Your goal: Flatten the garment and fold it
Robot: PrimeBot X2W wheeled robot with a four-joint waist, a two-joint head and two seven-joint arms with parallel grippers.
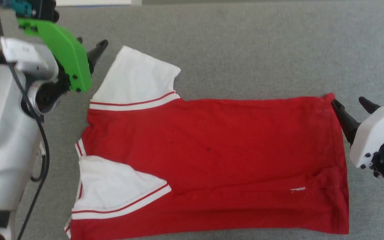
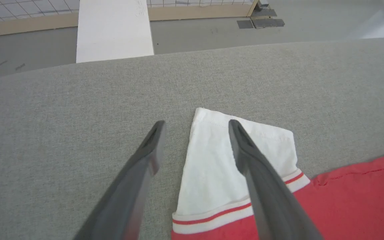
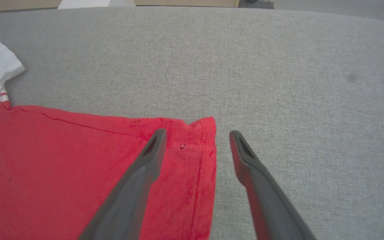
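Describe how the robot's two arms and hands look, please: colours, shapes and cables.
Each hand, left hand and right hand, has two long dark grey fingers that taper to narrow tips. The left arm wears a smooth white shell, a bright green bracket at the wrist and a loose black cable. The right wrist has a white housing with small dark screws.

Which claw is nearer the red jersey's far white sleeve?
Left. The left claw hangs open over the far white sleeve; the right claw is open at the opposite hem corner of the red jersey.
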